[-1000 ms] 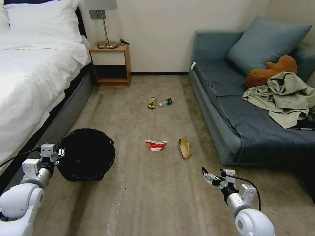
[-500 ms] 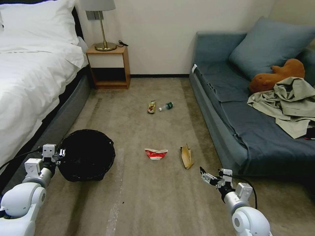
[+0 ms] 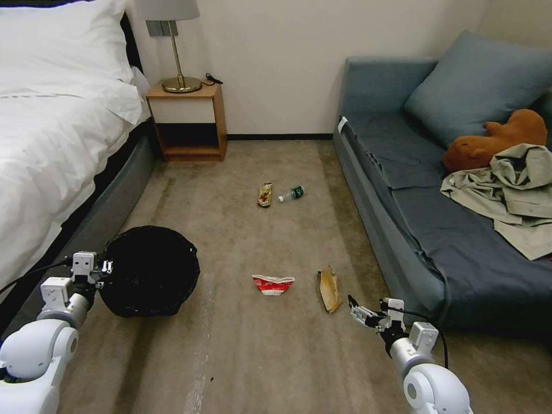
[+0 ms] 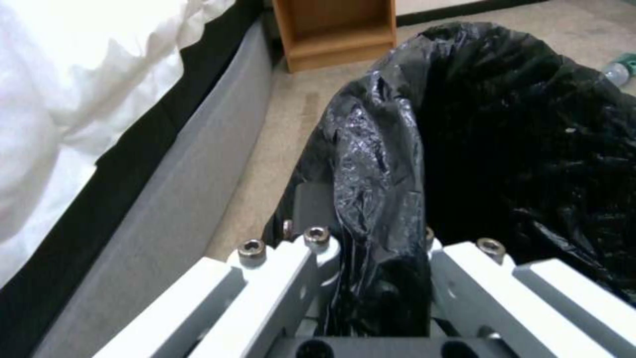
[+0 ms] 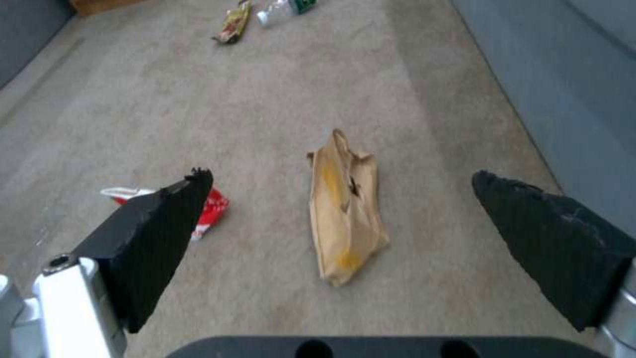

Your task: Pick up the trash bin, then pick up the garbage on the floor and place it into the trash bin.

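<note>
the right tool [image 3: 357,307], fingers spread apart, sits to the right and a little short of the tan paper scrap [image 3: 329,288], whose long axis runs away from it; the left tool [image 3: 103,268] is clamped on the trash bin [image 3: 150,270] rim.

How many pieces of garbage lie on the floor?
4: a carton and a paper scrap near the right gripper, a wrapper and a bottle farther off.

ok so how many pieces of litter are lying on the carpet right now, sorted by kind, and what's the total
Red-and-white paper carton: 1
Tan-brown paper scrap: 1
Gold-brown snack wrapper: 1
Small clear green-labelled bottle: 1
Total: 4 pieces, all on the carpet, none held. The left end effector grips the rim of the black-bagged round trash bin.
</note>
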Available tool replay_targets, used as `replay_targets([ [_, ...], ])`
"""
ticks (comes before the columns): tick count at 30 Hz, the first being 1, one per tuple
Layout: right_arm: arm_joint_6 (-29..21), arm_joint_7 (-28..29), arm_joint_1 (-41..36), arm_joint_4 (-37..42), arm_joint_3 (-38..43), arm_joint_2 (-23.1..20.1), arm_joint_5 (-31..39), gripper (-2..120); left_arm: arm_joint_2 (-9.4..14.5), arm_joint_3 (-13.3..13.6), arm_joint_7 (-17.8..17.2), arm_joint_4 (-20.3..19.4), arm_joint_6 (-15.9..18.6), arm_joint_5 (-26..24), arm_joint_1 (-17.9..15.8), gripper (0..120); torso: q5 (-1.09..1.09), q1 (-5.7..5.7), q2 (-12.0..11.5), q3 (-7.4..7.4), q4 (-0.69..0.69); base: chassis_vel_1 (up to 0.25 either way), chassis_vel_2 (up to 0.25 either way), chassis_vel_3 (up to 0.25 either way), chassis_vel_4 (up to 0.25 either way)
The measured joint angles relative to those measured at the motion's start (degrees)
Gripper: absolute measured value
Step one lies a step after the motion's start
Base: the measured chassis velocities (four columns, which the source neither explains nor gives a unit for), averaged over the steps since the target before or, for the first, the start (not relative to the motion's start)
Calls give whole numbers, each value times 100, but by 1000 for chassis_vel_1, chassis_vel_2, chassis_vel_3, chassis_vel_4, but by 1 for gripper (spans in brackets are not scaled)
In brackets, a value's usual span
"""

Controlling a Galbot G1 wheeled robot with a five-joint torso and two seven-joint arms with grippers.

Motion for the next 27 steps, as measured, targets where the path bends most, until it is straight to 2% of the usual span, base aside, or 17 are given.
replay_targets([
  [13,-114,4,57,-90,-86,-20,-18,100,3,28,21,17,-17,32,-35,4,0,0,0,0,-1,-123,112,114,-123],
  [27,-381,159,255,-402,-316,-127,-34,100,-16,-116,93,237,-50,57,-114,4,0,0,0,0,-1,-123,120,115,-112],
])
